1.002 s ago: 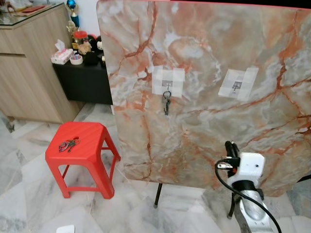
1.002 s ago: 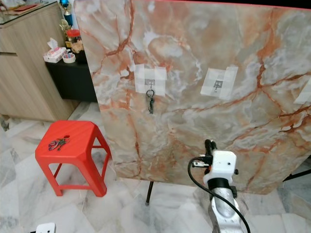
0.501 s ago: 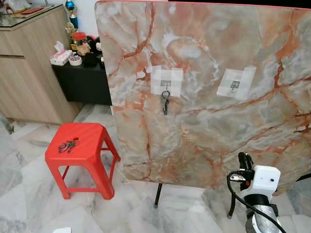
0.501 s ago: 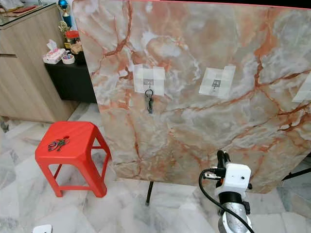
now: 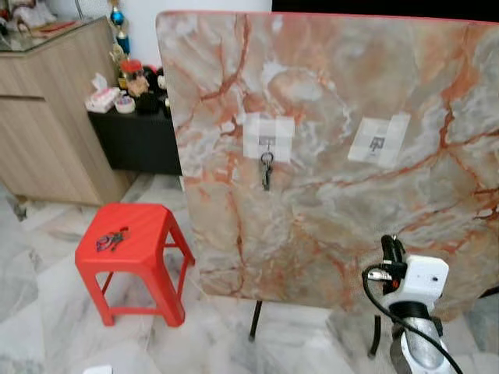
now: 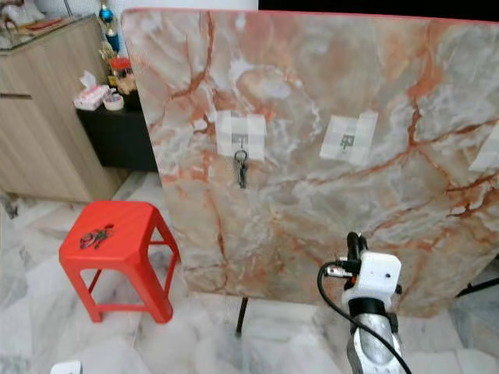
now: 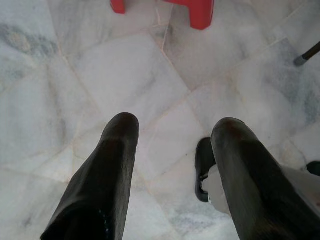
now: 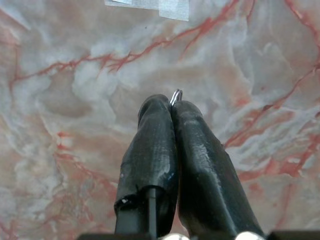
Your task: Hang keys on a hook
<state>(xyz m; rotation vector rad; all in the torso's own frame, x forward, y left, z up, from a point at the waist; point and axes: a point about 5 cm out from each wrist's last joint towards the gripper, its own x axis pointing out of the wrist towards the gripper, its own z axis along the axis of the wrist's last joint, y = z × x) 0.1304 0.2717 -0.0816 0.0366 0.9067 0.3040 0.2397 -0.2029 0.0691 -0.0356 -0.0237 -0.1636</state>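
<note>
Pinching a small metal key ring [image 8: 175, 95] between its tips, the right gripper [image 8: 172, 107] is held low in front of the marble board [image 5: 327, 101]; its two black fingers are pressed together, and only a thin silver loop is seen above them in the right wrist view. The rest of the keys is hidden by the fingers, so it cannot be told how many hang there.

On the board two hooks are fixed, each under a patch of clear tape. The left hook [image 5: 267, 142] already carries a bunch of keys [image 5: 267, 171] hanging down from it. The right hook [image 5: 377, 143] is bare, and it is placed above the right gripper, well apart from it. It is judged that the step in hand is the carrying of the ring toward this free hook.

The next move calls for the arm to be raised until the loop is level with the hook. The ring must then be turned so that its opening faces the tip of the hook, slipped over it, and let go only when it is caught.

Another set of keys [image 5: 112, 239] is lying on the red stool [image 5: 144, 257] to the left of the board. The left gripper [image 7: 172, 132] is hanging idle over the marble floor [image 7: 125, 75], with its fingers spread and nothing between them.
</note>
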